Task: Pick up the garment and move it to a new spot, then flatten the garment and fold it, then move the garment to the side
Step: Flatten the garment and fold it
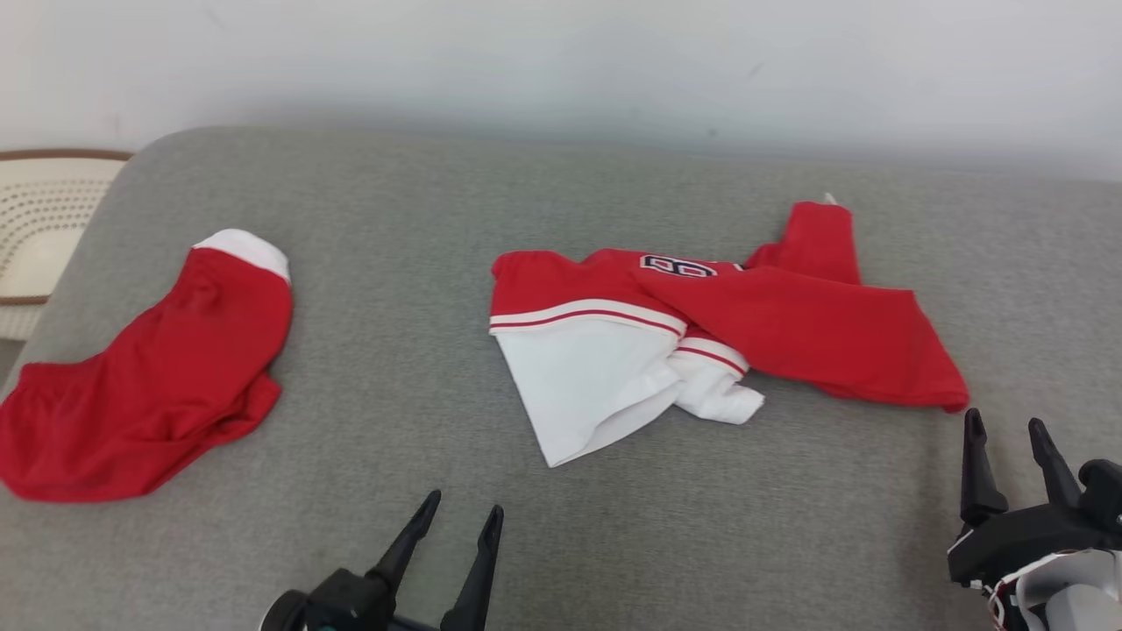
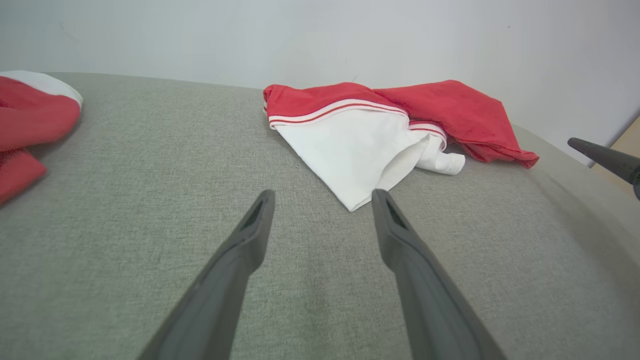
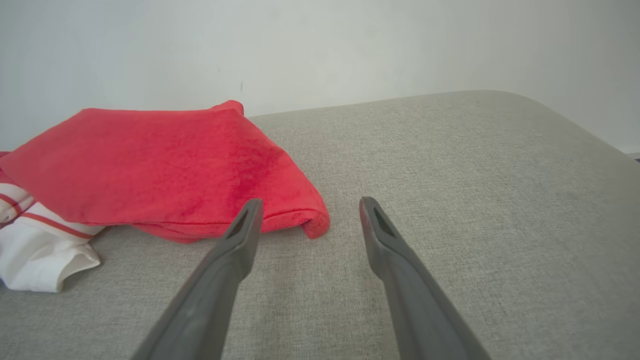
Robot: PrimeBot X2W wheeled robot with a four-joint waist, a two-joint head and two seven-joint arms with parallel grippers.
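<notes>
**Garment lies crosswise, red end closest to the right claw**

Head view: garment (image 1: pixel 701 337) crumpled mid-cushion (image 1: pixel 789 543). Its long axis runs roughly along the near edge, white hem to the left and red end to the right. Left claw (image 1: pixel 465 504) and right claw (image 1: pixel 1005 419) sit by the near edge, both spread and empty.

Left wrist view: white corner of the garment (image 2: pixel 360 150) lies ahead of the left claw (image 2: pixel 324 195), slightly right, apart.

Right wrist view: red corner of the garment (image 3: pixel 150 165) lies just ahead-left of the right claw (image 3: pixel 311 202). Right arm looks nearer.
</notes>
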